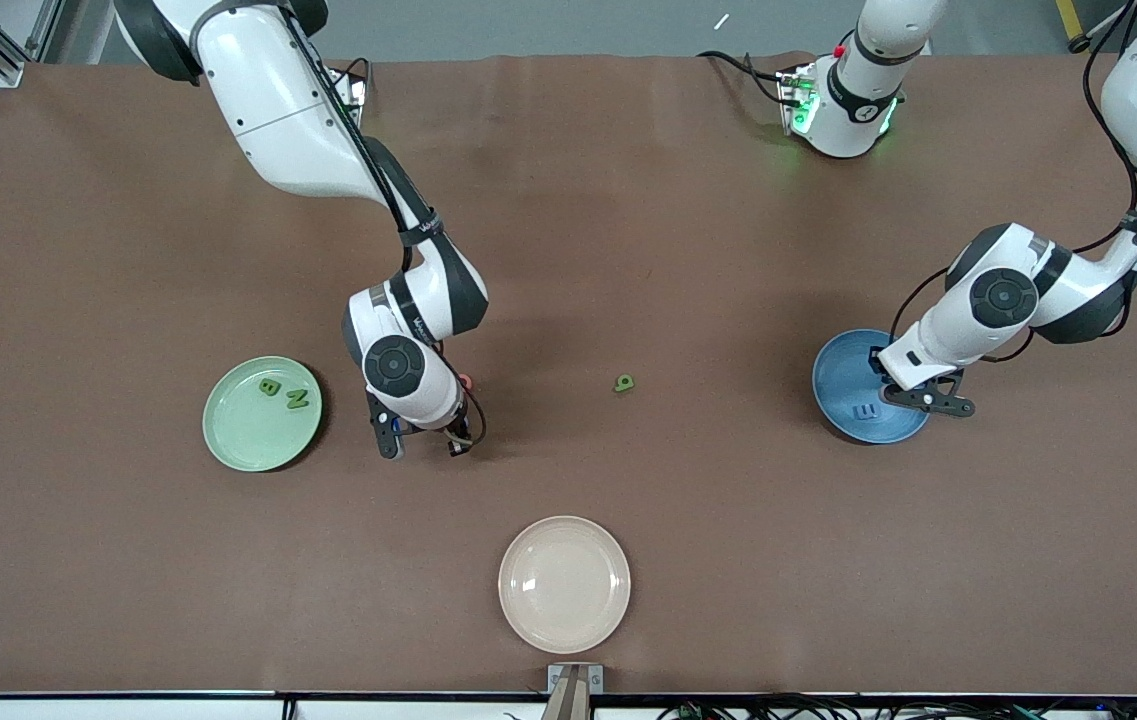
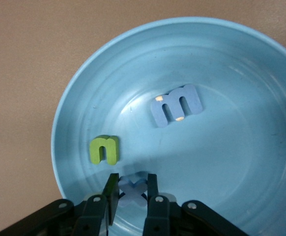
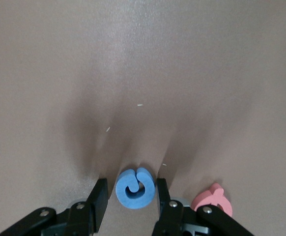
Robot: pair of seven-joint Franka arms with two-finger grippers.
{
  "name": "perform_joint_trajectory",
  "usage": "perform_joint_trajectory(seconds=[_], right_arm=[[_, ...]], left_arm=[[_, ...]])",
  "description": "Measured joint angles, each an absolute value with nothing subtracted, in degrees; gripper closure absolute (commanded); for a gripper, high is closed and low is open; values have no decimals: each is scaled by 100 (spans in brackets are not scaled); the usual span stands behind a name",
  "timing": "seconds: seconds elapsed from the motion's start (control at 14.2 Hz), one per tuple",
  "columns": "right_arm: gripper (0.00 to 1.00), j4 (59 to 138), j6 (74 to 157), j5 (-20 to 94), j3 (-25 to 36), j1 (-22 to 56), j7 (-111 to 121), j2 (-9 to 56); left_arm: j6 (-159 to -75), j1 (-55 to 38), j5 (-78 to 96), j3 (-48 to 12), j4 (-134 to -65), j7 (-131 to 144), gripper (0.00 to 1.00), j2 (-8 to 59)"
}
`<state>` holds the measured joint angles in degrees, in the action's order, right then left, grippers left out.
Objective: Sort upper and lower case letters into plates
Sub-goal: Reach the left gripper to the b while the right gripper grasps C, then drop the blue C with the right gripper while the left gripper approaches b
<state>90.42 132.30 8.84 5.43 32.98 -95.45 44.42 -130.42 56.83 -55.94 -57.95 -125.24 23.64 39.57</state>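
My left gripper (image 2: 133, 178) (image 1: 928, 400) hangs low over the blue plate (image 2: 231, 162) (image 1: 833, 400), shut on a pale blue "x" (image 2: 133, 189). A blue "m" (image 2: 176, 104) and a green "n" (image 2: 104, 150) lie in that plate. My right gripper (image 3: 131, 183) (image 1: 423, 442) is down at the table between the green plate and the table's middle. Its fingers stand on either side of a round blue letter (image 3: 134, 189), with narrow gaps showing. A pink letter (image 3: 212, 199) lies right beside one finger. The pale green plate (image 1: 248, 440) holds a green "B" (image 1: 268, 386) and "N" (image 1: 297, 399).
A small green letter (image 1: 624, 382) lies alone near the table's middle. A cream-white plate (image 1: 564, 583) sits nearer the front camera, by the table's edge.
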Motion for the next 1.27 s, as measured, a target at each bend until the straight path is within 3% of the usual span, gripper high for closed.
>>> perform_joint_trajectory(seconds=[0.21, 0.42, 0.71, 0.78, 0.85, 0.92, 0.99, 1.27], right_arm=[[54, 9042, 13226, 884, 583, 3281, -9544, 4443], [97, 9039, 13228, 884, 601, 3276, -9542, 4443], [100, 9025, 13213, 882, 606, 3275, -9543, 4442], [100, 9022, 13212, 882, 614, 3272, -9543, 4442], [100, 9007, 13185, 882, 630, 3256, -9542, 4438], [100, 8966, 13057, 881, 654, 3207, -9488, 4419], [100, 8916, 12807, 879, 671, 3120, -9291, 4372], [100, 8917, 11870, 879, 718, 2473, -7981, 3811]], left_arm=[[-13043, 5683, -5594, -5795, -12533, 2364, 82, 3957], [-13043, 5683, -5594, -5794, -12540, 2364, 80, 3982], [-13045, 5682, -5594, -5732, -12545, 2364, 77, 4054], [-13050, 5686, -5594, -5731, -12543, 2364, 70, 4057], [-13049, 5686, -5594, -5732, -12543, 2364, 43, 4057], [-13050, 5686, -5594, -5731, -12542, 2364, 7, 4057], [-13051, 5686, -5595, -5731, -12539, 2363, 0, 4057], [-12786, 5709, -5579, -6039, -12471, 2370, 0, 4054]])
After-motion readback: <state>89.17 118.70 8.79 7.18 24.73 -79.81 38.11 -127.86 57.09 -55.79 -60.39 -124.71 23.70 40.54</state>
